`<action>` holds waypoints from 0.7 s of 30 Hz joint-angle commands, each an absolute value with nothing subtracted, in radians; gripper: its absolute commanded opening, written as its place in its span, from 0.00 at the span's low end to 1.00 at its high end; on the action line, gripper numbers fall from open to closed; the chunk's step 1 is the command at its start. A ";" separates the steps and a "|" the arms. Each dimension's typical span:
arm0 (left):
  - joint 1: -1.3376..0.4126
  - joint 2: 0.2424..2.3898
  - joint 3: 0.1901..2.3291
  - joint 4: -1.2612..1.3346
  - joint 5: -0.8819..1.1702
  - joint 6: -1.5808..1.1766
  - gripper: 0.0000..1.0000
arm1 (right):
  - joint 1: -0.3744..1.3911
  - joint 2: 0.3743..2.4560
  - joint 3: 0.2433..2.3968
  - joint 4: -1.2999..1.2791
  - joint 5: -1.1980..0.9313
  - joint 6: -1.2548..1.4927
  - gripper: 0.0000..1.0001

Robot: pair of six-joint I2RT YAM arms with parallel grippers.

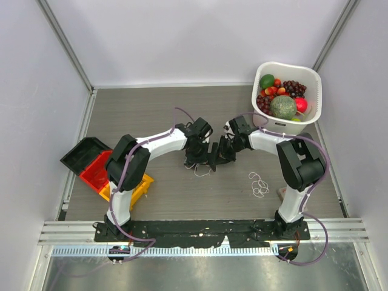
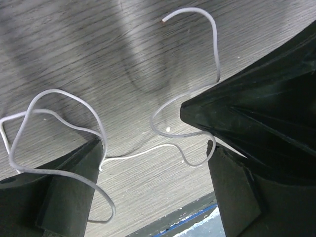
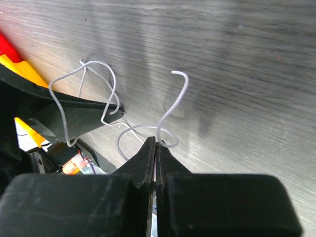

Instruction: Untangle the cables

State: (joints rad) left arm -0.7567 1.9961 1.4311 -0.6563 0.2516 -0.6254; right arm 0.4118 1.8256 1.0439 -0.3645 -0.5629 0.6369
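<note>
**Grey counter, cables not yet sorted**

Two arms meet mid-counter. The right end effector is pressed together, pinching the white cable. The left end effector is spread wide over its loops. A small coil lies apart on the right, still tangled. The pinched one is not yet straight.
</note>
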 commanded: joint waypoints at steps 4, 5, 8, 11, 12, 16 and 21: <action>-0.753 1.968 1.450 -0.595 0.261 -0.641 0.85 | 0.345 1.680 1.028 -0.474 -0.462 0.597 0.07; -0.753 1.973 1.457 -0.595 0.261 -0.640 0.85 | 0.333 1.669 1.029 -0.491 -0.451 0.582 0.07; -0.753 1.997 1.486 -0.603 0.255 -0.641 0.91 | 0.311 1.625 1.031 -0.549 -0.408 0.551 0.09; -0.753 2.020 1.512 -0.614 0.255 -0.647 0.92 | 0.278 1.583 1.038 -0.594 -0.368 0.523 0.09; -0.755 2.032 1.523 -0.618 0.259 -0.647 0.92 | 0.261 1.574 1.040 -0.603 -0.358 0.508 0.09; -0.765 2.069 1.568 -0.664 0.250 -0.637 0.94 | 0.223 1.528 1.026 -0.634 -0.348 0.483 0.09; -0.790 2.111 1.627 -0.730 0.190 -0.637 0.99 | 0.216 1.486 0.989 -0.632 -0.351 0.482 0.09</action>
